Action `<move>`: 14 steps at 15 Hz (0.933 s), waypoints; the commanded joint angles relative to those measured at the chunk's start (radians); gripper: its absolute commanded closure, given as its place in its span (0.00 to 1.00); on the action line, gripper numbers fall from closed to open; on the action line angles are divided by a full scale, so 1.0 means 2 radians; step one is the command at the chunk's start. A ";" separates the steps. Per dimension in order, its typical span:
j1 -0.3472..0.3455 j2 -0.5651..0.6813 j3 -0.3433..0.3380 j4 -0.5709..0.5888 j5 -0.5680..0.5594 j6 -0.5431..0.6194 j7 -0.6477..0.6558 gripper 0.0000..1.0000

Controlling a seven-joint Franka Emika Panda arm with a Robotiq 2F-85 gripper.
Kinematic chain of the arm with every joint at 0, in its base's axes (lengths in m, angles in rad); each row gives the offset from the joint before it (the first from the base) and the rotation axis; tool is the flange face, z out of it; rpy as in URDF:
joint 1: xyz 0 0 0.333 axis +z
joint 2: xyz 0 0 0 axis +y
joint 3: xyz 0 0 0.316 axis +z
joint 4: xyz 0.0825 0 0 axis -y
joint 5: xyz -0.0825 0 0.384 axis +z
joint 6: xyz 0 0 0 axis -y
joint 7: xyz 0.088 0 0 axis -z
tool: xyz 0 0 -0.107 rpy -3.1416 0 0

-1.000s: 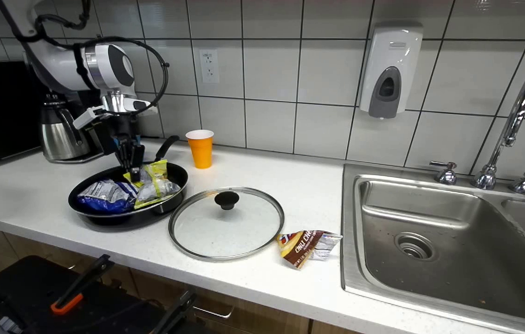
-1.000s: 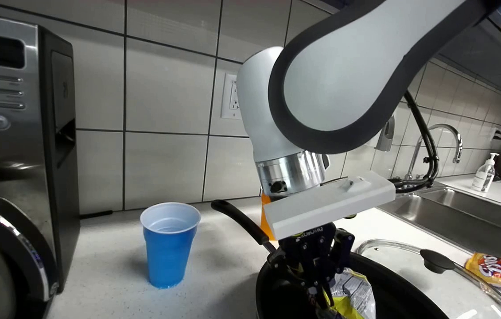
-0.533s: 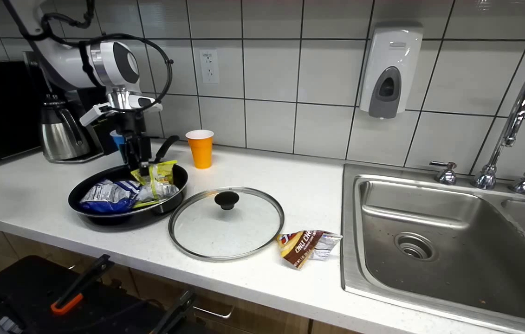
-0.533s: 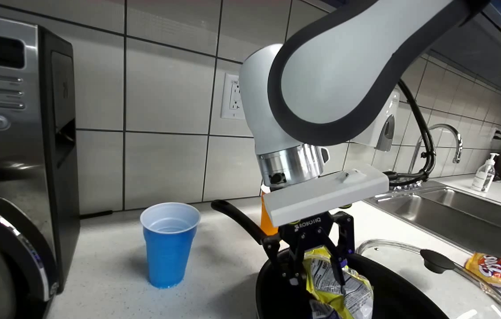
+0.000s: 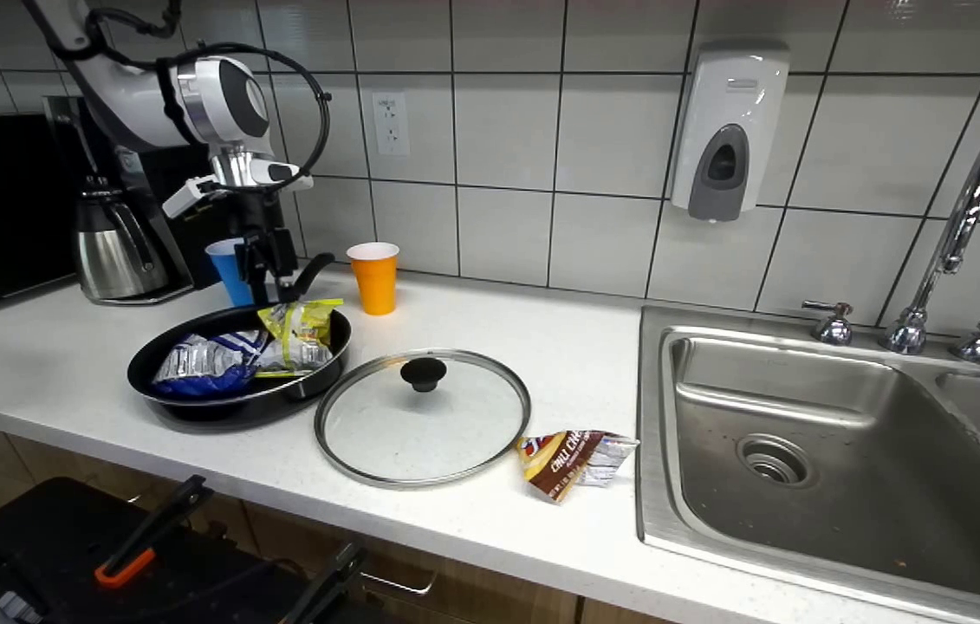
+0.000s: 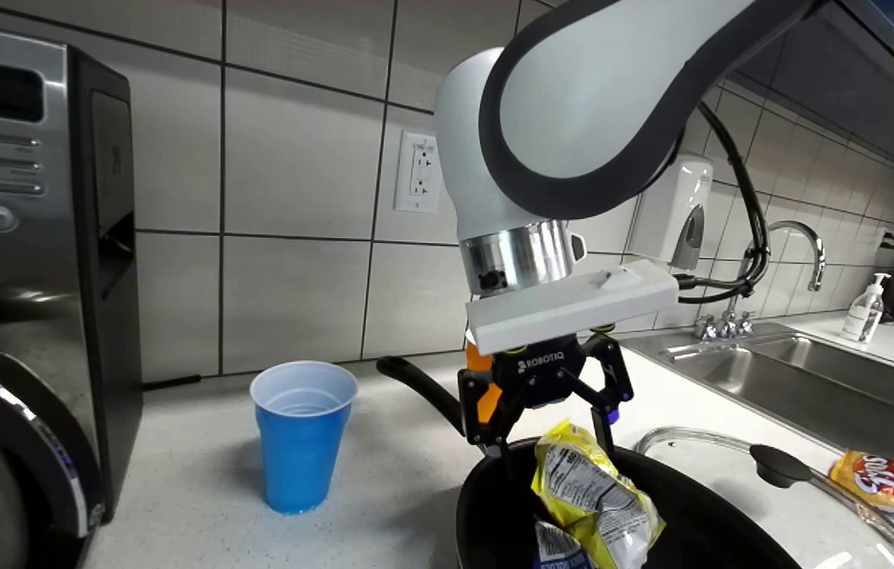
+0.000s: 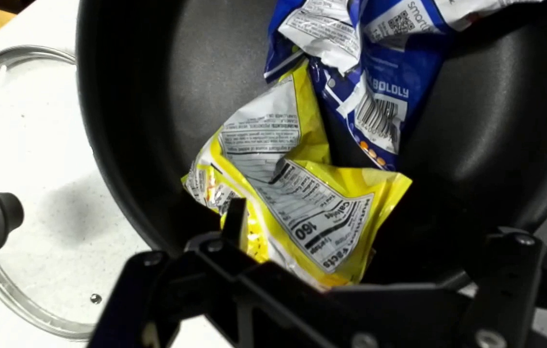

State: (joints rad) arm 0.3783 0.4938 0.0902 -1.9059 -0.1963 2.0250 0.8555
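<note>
My gripper (image 6: 556,452) stands open above the black pan (image 5: 238,406), its fingers (image 6: 603,431) spread wide with nothing held. Just below and between them lies a crumpled yellow chip bag (image 7: 321,212), its silver nutrition panel facing up in the wrist view. Beside it in the pan rests a blue bag (image 7: 399,82), partly crushed, also visible in an exterior view (image 5: 204,364). Whether a fingertip still brushes the yellow bag cannot be told. The pan's handle (image 6: 423,387) points toward the tiled wall.
A glass lid (image 5: 386,433) with a black knob lies by the pan. A brown-and-yellow bag (image 5: 563,464) sits between lid and sink (image 5: 801,485). An orange cup (image 5: 375,282) and a blue cup (image 6: 303,442) stand behind the pan. A steel carafe (image 5: 117,247) is farther left.
The gripper has opened and let go of the yellow bag, which stays in the pan. The arm has risen and shifted slightly toward the orange cup.
</note>
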 commanded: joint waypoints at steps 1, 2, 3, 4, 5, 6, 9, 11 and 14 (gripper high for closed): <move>-0.001 -0.023 -0.002 -0.005 -0.005 -0.007 0.001 0.00; -0.002 -0.027 -0.003 -0.006 -0.005 -0.006 0.003 0.00; -0.003 -0.030 -0.004 -0.008 -0.005 -0.006 0.004 0.00; -0.004 -0.033 -0.006 -0.009 -0.005 -0.005 0.006 0.00; -0.007 -0.038 -0.008 -0.013 -0.004 -0.002 0.007 0.00; -0.010 -0.043 -0.010 -0.016 -0.002 0.000 0.008 0.00; -0.020 -0.061 -0.013 -0.032 0.004 0.014 0.006 0.00; -0.025 -0.077 -0.013 -0.048 0.001 0.029 0.003 0.00; -0.030 -0.104 -0.012 -0.080 -0.005 0.065 0.004 0.00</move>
State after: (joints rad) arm 0.3365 0.3768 0.0568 -1.9646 -0.1965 2.0804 0.8589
